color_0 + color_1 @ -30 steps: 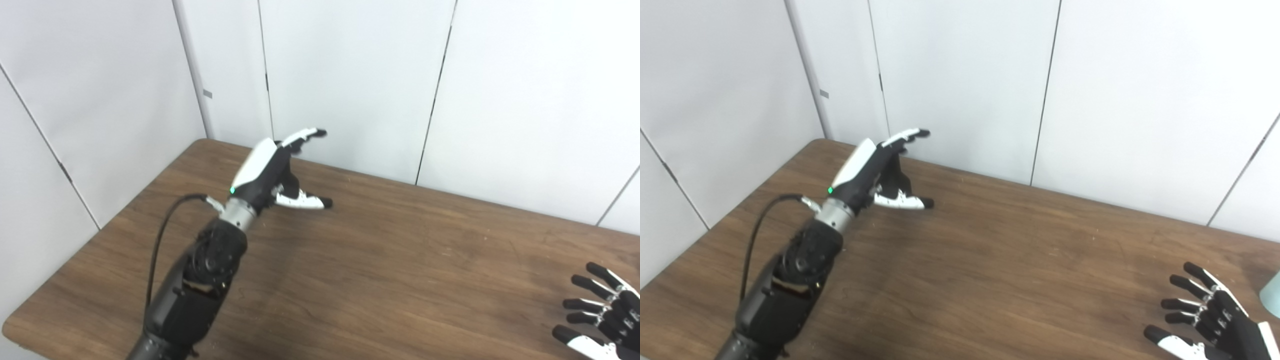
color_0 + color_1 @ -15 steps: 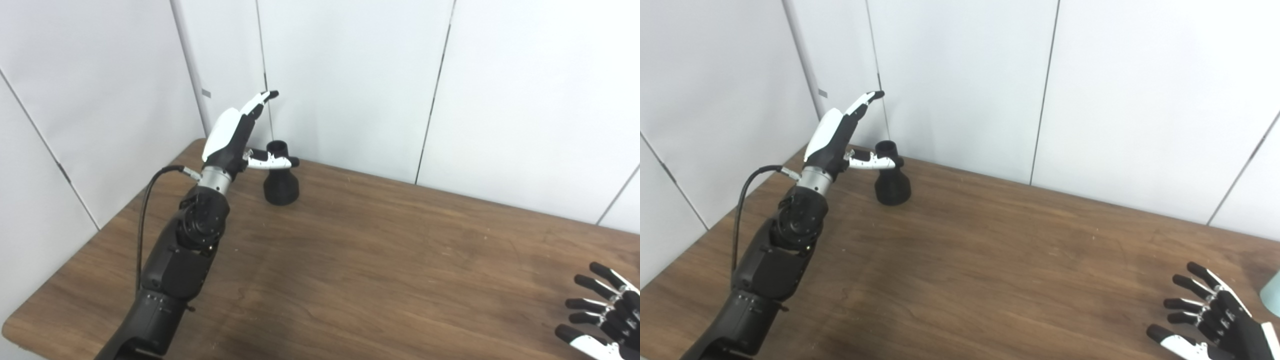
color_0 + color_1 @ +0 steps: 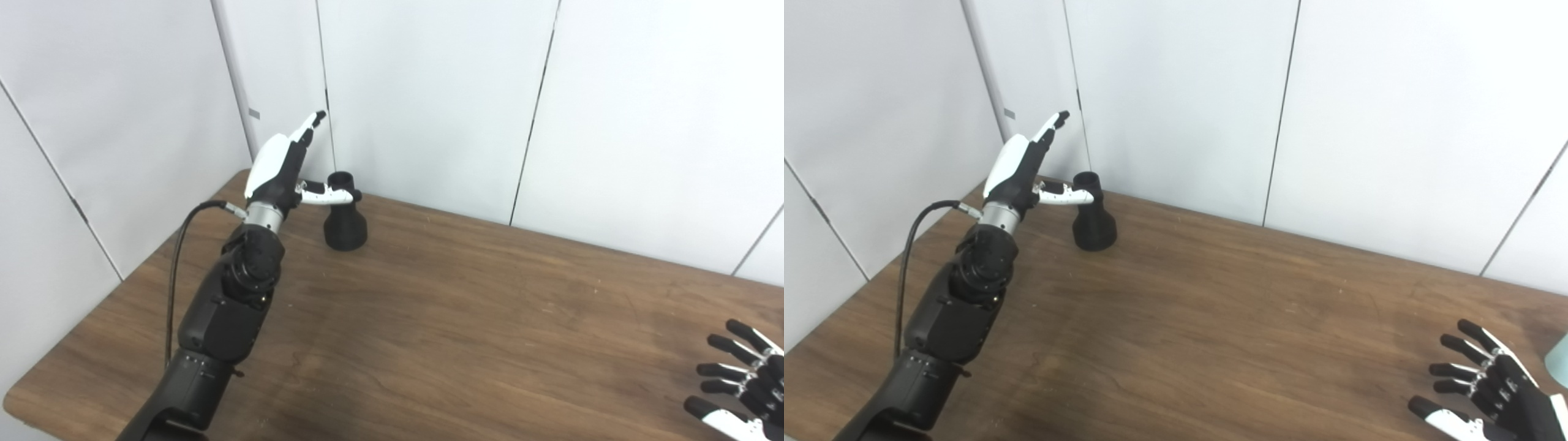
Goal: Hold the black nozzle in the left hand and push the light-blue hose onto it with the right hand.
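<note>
A black nozzle (image 3: 344, 215) with a flared base stands upright at the table's far left, close to the wall. My left hand (image 3: 286, 164) is raised just left of it, open, fingers pointing up and the thumb reaching across the front of the nozzle's neck. I cannot tell whether the thumb touches it. My right hand (image 3: 1488, 392) hovers open with spread fingers over the table's near right corner. A sliver of the light-blue hose (image 3: 1558, 361) shows at the right edge of the right eye view only.
The brown wooden table (image 3: 465, 318) is backed by white wall panels (image 3: 429, 98) close behind the nozzle. A black cable (image 3: 177, 269) loops off my left forearm.
My left hand swung left toward the far corner, uncovering the nozzle; in the last half second it drifted slightly further left. The right hand barely moved.
</note>
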Controlling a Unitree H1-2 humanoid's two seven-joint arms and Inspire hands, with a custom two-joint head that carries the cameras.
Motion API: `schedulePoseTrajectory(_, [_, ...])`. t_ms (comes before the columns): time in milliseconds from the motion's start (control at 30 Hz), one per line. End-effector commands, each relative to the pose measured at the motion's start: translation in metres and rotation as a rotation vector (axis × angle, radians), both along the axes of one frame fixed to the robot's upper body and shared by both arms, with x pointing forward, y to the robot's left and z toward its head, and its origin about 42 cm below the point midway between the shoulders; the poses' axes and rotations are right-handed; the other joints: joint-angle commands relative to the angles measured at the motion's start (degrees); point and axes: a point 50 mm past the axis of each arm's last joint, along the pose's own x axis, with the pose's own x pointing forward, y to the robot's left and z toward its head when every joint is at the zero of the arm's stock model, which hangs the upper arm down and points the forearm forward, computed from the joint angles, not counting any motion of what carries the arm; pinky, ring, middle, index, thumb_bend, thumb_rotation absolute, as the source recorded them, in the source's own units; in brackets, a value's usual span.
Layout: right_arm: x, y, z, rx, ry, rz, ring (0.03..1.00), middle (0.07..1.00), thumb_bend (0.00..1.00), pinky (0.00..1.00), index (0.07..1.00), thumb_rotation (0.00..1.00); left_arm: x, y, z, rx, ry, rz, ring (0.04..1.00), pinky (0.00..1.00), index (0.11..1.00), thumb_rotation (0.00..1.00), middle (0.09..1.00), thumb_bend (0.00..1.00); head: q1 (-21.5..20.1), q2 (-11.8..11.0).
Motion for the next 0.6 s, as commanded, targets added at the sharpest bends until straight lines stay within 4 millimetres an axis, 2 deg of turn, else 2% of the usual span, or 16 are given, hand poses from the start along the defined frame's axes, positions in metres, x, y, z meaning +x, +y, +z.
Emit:
schedulePoseTrajectory(0, [0.006,-0.004,0.019,-0.009,-0.088,0.010,0.615,0.770,0.65,0.55,0.834,0.00,0.004,0.010,0.018,0.028,-0.028,0.020,0.965,0.91,0.957,0.24,0.941,0.94,0.0,0.0])
schedulePoseTrajectory(267, [0.004,-0.005,0.021,-0.015,-0.091,0.007,0.606,0.758,0.67,0.53,0.820,0.00,-0.001,0.008,0.006,0.027,0.071,0.021,0.972,0.93,0.951,0.27,0.939,0.98,-0.6,0.5])
schedulePoseTrajectory(567, [0.002,-0.004,0.021,-0.017,-0.084,0.013,0.604,0.753,0.68,0.53,0.813,0.00,-0.001,-0.004,-0.002,0.046,0.146,0.045,0.993,0.93,0.956,0.24,0.947,0.97,-0.8,0.9])
